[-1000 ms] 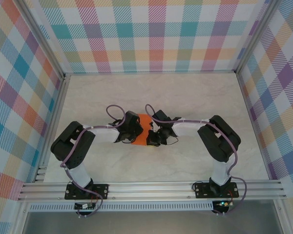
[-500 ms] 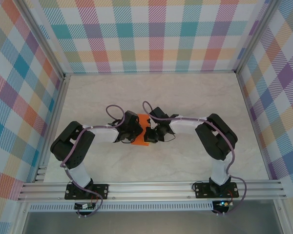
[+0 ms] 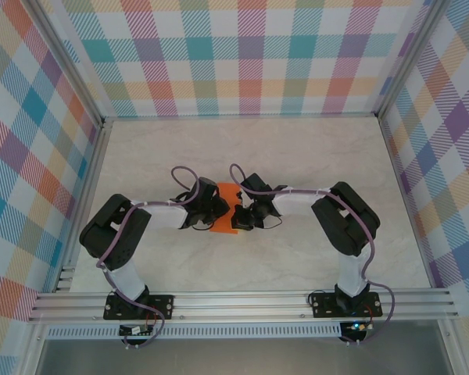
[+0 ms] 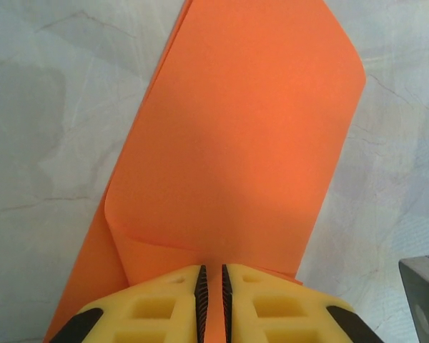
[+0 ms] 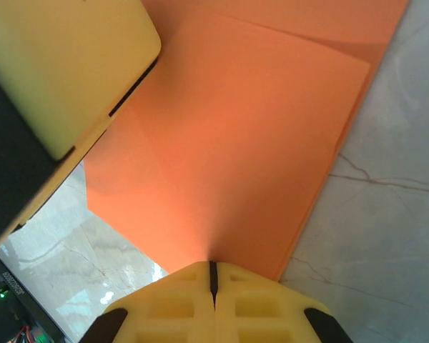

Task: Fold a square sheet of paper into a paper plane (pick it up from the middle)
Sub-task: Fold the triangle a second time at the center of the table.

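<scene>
The square sheet of paper [image 3: 228, 192] is bright orange and lies folded in layers on the marble table, between my two grippers. In the left wrist view the paper [image 4: 236, 143] is a long strip with one slanted far corner and a curled flap at the near left. My left gripper [image 4: 212, 275] sits over its near end, and orange shows through the narrow gap between its pads. My right gripper [image 5: 213, 268] is shut, its tips resting on the paper [image 5: 229, 143] near the edge. I cannot tell whether it pinches a layer. The left gripper's finger [image 5: 64, 64] shows at the upper left.
The marble table [image 3: 297, 156] is walled by checkered panels [image 3: 250, 55] at the back and on both sides. An aluminium rail [image 3: 242, 301] at the near edge carries both arm bases. Both forearms meet over the table's middle.
The right gripper has moved left, closer to the left one, over the paper. The left jaws have parted slightly. Less orange shows between the grippers.
</scene>
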You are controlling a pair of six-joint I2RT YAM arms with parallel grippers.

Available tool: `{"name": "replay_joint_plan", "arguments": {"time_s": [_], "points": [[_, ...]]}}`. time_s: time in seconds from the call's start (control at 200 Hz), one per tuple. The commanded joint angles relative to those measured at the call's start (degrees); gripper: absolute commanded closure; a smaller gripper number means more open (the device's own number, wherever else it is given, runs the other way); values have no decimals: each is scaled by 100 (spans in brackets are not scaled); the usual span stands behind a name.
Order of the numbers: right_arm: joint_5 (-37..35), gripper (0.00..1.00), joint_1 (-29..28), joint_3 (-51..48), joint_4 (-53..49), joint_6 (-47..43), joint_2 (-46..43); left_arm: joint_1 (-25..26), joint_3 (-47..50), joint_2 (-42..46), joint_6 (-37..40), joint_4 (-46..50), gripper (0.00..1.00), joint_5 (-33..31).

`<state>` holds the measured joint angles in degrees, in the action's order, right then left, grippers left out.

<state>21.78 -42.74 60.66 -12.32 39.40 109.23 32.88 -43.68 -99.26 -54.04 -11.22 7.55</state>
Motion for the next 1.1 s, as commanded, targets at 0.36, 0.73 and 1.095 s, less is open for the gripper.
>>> {"name": "replay_joint_plan", "arguments": {"time_s": [0.36,0.73,1.095], "points": [[-288,97,-24,-396,-846,-135,208,-816,541,446,1133,-687,74,9],[-236,98,-24,-362,-895,-83,160,-458,434,1128,1215,-114,76,556],[-183,100,-23,-354,-914,59,236,271,613,667,741,-284,93,765]]}}
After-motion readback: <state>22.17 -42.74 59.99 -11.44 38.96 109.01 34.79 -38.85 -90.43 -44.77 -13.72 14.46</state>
